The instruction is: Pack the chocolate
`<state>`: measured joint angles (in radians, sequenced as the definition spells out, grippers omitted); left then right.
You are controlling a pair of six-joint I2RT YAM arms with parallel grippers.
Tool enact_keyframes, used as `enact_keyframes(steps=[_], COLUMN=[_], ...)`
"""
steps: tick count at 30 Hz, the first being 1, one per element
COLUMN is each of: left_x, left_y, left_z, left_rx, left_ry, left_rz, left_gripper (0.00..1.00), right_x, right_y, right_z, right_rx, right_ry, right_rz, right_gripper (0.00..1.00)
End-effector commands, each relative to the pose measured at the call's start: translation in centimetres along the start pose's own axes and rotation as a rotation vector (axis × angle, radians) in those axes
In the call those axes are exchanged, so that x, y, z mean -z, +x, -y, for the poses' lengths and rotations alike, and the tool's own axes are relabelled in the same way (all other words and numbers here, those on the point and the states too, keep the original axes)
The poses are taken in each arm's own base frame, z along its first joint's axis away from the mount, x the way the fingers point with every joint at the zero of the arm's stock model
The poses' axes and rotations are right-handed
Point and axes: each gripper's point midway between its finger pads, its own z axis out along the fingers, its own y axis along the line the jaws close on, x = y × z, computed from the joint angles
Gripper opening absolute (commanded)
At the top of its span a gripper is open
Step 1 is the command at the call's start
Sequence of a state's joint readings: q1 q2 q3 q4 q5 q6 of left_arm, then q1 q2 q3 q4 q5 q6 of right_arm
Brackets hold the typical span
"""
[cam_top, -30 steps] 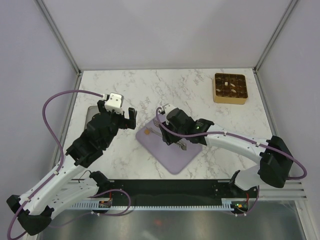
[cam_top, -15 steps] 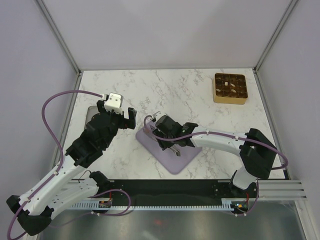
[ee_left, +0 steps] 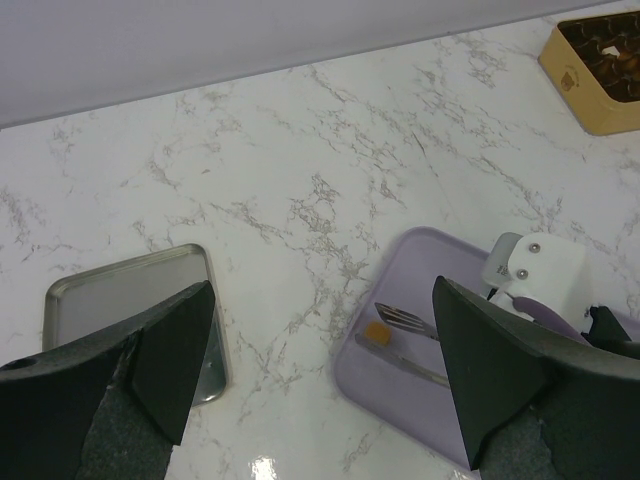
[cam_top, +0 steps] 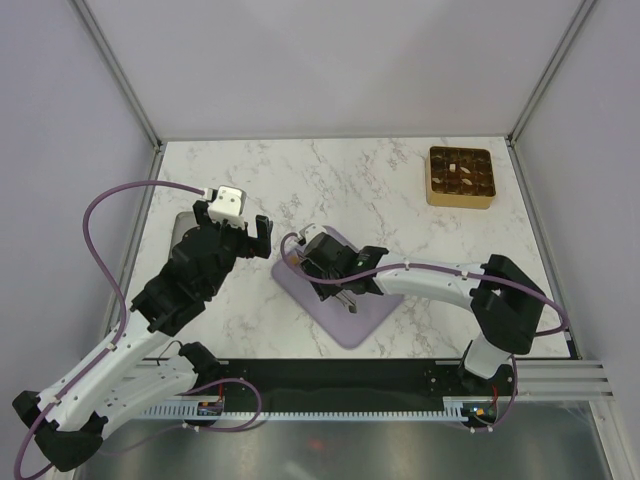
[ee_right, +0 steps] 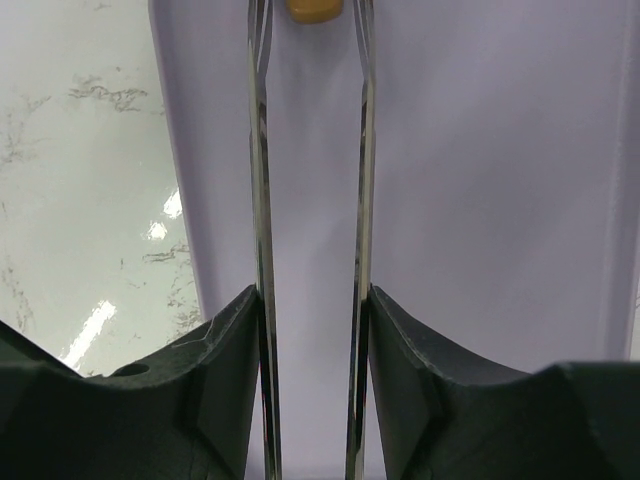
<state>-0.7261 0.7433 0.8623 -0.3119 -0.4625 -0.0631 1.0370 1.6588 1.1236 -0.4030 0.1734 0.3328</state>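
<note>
A caramel-tan chocolate piece [ee_right: 315, 9] lies on the lilac mat [ee_right: 480, 150], between the tips of metal tongs [ee_right: 262, 180]. My right gripper [ee_right: 312, 296] is half open, closing on the tongs, one arm against each finger, low over the mat [cam_top: 352, 318]. The left wrist view shows the piece [ee_left: 376, 332] between the tong tips [ee_left: 404, 321]. The gold grid tray [cam_top: 460, 202] at the far right holds several chocolates [cam_top: 463, 170]. My left gripper [cam_top: 236, 230] is open and empty, raised left of the mat.
A steel tray [ee_left: 120, 298] lies on the marble table at the left, under my left arm [cam_top: 183, 222]. The gold tray [ee_left: 590, 100] stands near the table's back right corner. Frame posts stand at the back corners.
My right gripper has moved left along the mat with the tongs, bringing their tips up to the caramel piece. The left arm has not moved.
</note>
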Motion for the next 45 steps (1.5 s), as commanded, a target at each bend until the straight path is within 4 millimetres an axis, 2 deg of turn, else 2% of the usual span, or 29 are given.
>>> enact_keyframes(steps=[1, 5, 11, 19, 29, 37, 42, 45], left_x=[0.1, 0.0, 0.0, 0.0, 0.0, -0.1, 0.0, 0.0], left_y=[-1.3, -1.2, -1.3, -1.2, -1.2, -1.2, -1.2, -1.2], left_z=[-0.4, -0.4, -0.4, -0.3, -0.3, -0.3, -0.4, -0.3], left_rx=[-0.009, -0.011, -0.009, -0.01, -0.01, -0.01, -0.009, -0.01], left_ry=[-0.019, -0.018, -0.017, -0.016, -0.014, -0.014, -0.017, -0.014], left_rz=[0.053, 0.05, 0.051, 0.05, 0.05, 0.048, 0.05, 0.05], left_gripper=[0.98, 0.98, 0.98, 0.98, 0.98, 0.98, 0.98, 0.98], right_x=[0.0, -0.4, 0.3, 2.2, 5.7, 6.5, 6.2, 6.3], right_y=[-2.5, -2.2, -2.2, -1.8, -2.7, -3.7, -3.3, -3.2], right_z=[-0.2, -0.2, 0.0, 2.1, 2.9, 5.3, 2.9, 2.0], right_rx=[0.008, 0.014, 0.016, 0.039, -0.011, -0.083, -0.056, -0.03], right_ry=[0.015, 0.022, 0.024, 0.121, 0.101, 0.11, -0.025, -0.043], right_rz=[0.065, 0.052, 0.051, 0.043, 0.07, 0.072, 0.055, 0.065], right_gripper=[0.51, 0.5, 0.47, 0.44, 0.43, 0.42, 0.47, 0.49])
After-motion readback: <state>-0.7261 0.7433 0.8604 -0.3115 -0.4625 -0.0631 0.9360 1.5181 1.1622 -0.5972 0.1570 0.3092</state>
